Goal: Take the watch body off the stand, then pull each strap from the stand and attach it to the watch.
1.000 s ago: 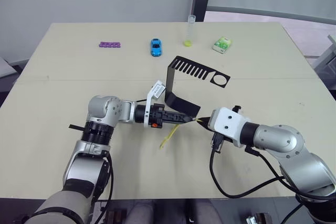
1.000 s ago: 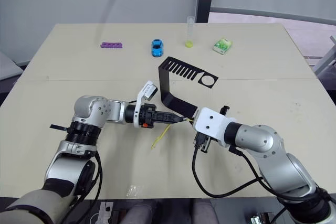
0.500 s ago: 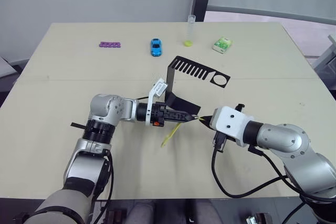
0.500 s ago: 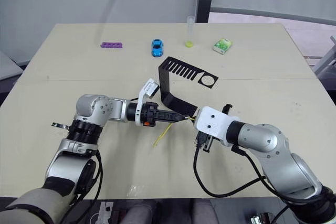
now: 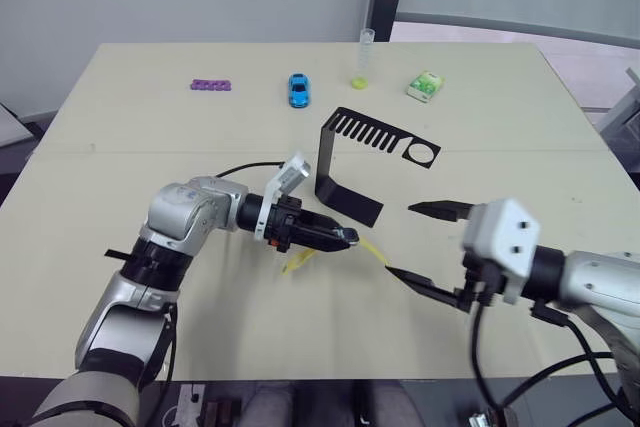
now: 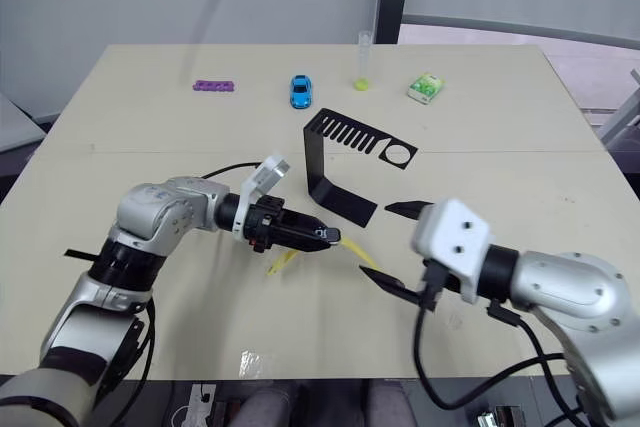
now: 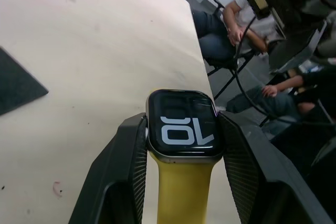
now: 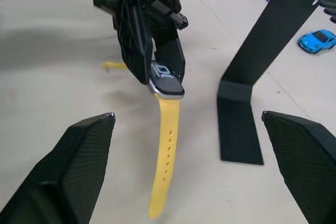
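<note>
My left end effector [image 5: 338, 237] is clenched on the watch [image 8: 167, 77] just in front of the stand [image 5: 340, 187], both straps [image 8: 164, 161] fitted, my right end effector [image 5: 432, 245] spread wide nearby, so loosening carelessly could drop it onto the counter [image 5: 150, 127].

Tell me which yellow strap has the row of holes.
The strap hanging from the watch body toward the right gripper; the other strap trails beneath the left gripper.
</note>
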Motion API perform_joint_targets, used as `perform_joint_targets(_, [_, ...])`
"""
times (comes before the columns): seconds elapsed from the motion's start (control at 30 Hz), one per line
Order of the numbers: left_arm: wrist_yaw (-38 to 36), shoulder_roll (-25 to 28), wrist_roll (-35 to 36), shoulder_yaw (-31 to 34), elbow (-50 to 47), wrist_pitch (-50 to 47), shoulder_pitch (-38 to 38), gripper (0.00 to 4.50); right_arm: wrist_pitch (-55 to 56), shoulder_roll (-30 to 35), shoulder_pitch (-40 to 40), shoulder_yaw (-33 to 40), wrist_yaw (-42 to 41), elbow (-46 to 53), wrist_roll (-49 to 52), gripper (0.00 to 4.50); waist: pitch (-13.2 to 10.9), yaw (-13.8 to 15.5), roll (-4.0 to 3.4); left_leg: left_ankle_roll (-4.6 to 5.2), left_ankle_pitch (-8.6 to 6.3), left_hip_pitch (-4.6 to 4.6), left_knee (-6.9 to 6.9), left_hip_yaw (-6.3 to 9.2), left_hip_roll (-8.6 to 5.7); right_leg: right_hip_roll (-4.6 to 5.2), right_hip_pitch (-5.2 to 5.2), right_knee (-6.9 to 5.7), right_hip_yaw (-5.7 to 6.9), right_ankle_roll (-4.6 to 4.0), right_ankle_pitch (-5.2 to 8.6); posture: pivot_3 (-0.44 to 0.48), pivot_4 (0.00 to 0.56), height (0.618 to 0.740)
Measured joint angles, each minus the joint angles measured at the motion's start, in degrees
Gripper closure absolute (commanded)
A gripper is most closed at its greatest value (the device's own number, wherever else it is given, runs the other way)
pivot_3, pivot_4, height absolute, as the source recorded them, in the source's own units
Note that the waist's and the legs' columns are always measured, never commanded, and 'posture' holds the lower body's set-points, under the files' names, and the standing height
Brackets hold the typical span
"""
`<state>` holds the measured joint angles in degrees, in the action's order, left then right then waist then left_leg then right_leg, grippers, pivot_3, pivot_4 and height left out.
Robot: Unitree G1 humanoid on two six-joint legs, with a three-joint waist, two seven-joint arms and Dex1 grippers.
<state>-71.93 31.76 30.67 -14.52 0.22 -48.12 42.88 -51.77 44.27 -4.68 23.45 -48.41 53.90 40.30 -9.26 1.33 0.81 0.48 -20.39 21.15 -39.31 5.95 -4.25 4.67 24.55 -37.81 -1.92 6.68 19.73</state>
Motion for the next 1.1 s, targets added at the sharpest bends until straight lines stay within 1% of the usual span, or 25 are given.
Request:
perform_joint_targets(0.1, [-3.08, 2.58, -1.87, 0.15, -4.31, 8.94, -3.08, 2.92, -1.49, 0.71, 2.72, 5.19, 0.51, -0.06, 7.87, 0.02, 0.00, -0.07, -0.01, 0.00, 0.00, -0.03, 0.02, -0.01, 0.02, -0.01, -0.01, 0.03, -0.02, 0.00, 0.00, 0.000, 0.150, 0.740])
perform_joint_targets(0.17, [-4.57, 3.23, -3.64, 0.36, -6.12, 15.98, -5.28, 2.92, -1.75, 1.43, 4.15, 6.49, 0.88, -0.07, 10.29, 0.02, 0.00, -0.04, 0.00, 0.00, 0.00, -0.04, 0.04, -0.02, 0.02, 0.00, -0.02, 0.05, -0.02, 0.00, 0.00, 0.000, 0.150, 0.740])
perform_joint_targets(0.23, [-5.81, 3.67, -6.75, 0.48, -6.58, 26.33, -8.16, 2.92, -1.53, 2.59, 6.05, 6.86, 1.38, -0.06, 12.06, 0.02, 0.00, 0.01, 0.00, 0.00, 0.00, -0.05, 0.04, -0.02, 0.02, 0.00, -0.04, 0.05, -0.01, 0.00, 0.00, 0.000, 0.150, 0.740])
perform_joint_targets(0.37, [-6.09, 3.56, -11.55, 0.62, -5.69, 40.68, -10.25, 2.92, 0.53, 3.83, 8.12, 6.74, 1.75, -0.03, 13.08, 0.02, 0.00, 0.14, 0.00, 0.01, 0.00, -0.03, 0.02, -0.03, 0.01, 0.00, -0.05, 0.06, -0.01, 0.00, 0.00, 0.000, 0.150, 0.740])
perform_joint_targets(0.43, [-5.23, 2.37, -14.28, 1.48, -3.52, 49.99, -10.44, 2.92, 2.36, 4.76, 9.21, 5.99, 1.72, 0.02, 12.50, 0.02, 0.01, 0.28, 0.01, 0.02, 0.00, -0.04, 0.00, -0.03, 0.00, 0.01, -0.08, 0.08, 0.02, 0.00, 0.00, 0.000, 0.150, 0.740])
perform_joint_targets(0.5, [-3.98, 1.34, -16.46, 2.12, -1.17, 57.06, -10.88, 2.92, 3.96, 5.24, 10.32, 5.20, 1.70, 0.02, 11.70, 0.02, 0.01, 0.25, 0.01, 0.02, -0.01, -0.04, 0.00, -0.04, -0.01, 0.01, -0.08, 0.07, 0.03, 0.01, 0.00, 0.000, 0.150, 0.740])
perform_joint_targets(0.63, [-2.53, 0.25, -17.73, 2.39, 1.07, 63.74, -11.68, 2.92, 6.30, 6.48, 10.90, 3.84, 1.71, 0.00, 11.13, 0.02, 0.01, 0.12, 0.01, 0.02, -0.01, -0.04, 0.01, -0.04, 0.02, -0.03, -0.05, 0.05, 0.03, 0.01, 0.00, 0.000, 0.150, 0.740])
perform_joint_targets(0.77, [-2.48, 0.29, -17.69, 2.39, 1.37, 65.58, -11.73, 2.92, 8.03, 7.21, 11.08, 3.47, 1.72, -0.08, 10.48, 0.02, 0.01, 0.11, 0.01, 0.02, -0.01, -0.04, 0.02, -0.04, 0.03, -0.03, -0.06, 0.04, 0.03, 0.01, 0.00, 0.000, 0.150, 0.740])
perform_joint_targets(0.87, [-1.96, 0.47, -17.19, 2.39, 1.15, 62.94, -11.93, 2.92, 8.46, 7.36, 12.02, 3.19, 1.73, -0.09, 10.27, 0.02, 0.01, 0.12, 0.01, 0.02, -0.01, -0.04, 0.02, -0.04, 0.02, -0.03, -0.06, 0.05, 0.03, 0.01, 0.00, 0.000, 0.150, 0.740])
perform_joint_targets(0.9, [-1.77, 0.77, -16.62, 2.38, 0.62, 60.13, -12.10, 2.92, 8.73, 7.36, 12.17, 3.17, 1.73, -0.09, 10.16, 0.02, 0.01, 0.12, 0.02, 0.02, -0.01, -0.04, 0.02, -0.03, 0.02, -0.03, -0.06, 0.04, 0.02, 0.01, 0.00, 0.000, 0.150, 0.740])
perform_joint_targets(0.93, [-1.01, 1.43, -14.85, 2.35, -0.88, 53.22, -12.41, 2.92, 9.12, 7.39, 12.48, 3.17, 1.74, -0.09, 9.93, 0.02, 0.01, 0.09, 0.01, 0.03, -0.01, -0.04, 0.02, -0.03, 0.03, -0.03, -0.06, 0.02, 0.01, 0.01, 0.00, 0.000, 0.150, 0.740])
perform_joint_targets(1.0, [0.31, 2.68, -12.53, 2.32, -3.54, 43.07, -12.82, 2.92, 9.20, 7.40, 12.99, 3.17, 1.76, -0.11, 9.84, 0.02, 0.01, 0.05, 0.01, 0.03, -0.01, -0.05, 0.02, -0.02, 0.03, -0.04, -0.06, -0.01, -0.01, 0.01, 0.00, 0.000, 0.150, 0.740])
perform_joint_targets(1.07, [2.09, 3.03, -11.85, 1.98, -6.09, 34.58, -13.55, 2.92, 9.30, 7.40, 13.75, 3.17, 1.76, -0.13, 9.49, 0.02, 0.01, 0.06, 0.01, 0.03, -0.01, -0.05, 0.02, -0.02, 0.03, -0.05, -0.06, 0.00, -0.01, 0.01, 0.00, 0.000, 0.150, 0.740])
perform_joint_targets(1.1, [2.37, 3.12, -11.82, 1.66, -6.69, 32.83, -14.07, 2.92, 9.30, 7.40, 14.22, 3.17, 1.76, -0.16, 9.35, 0.02, 0.01, 0.07, 0.01, 0.03, -0.01, -0.06, 0.02, -0.02, 0.03, -0.05, -0.06, 0.00, -0.01, 0.01, 0.00, 0.000, 0.150, 0.740])
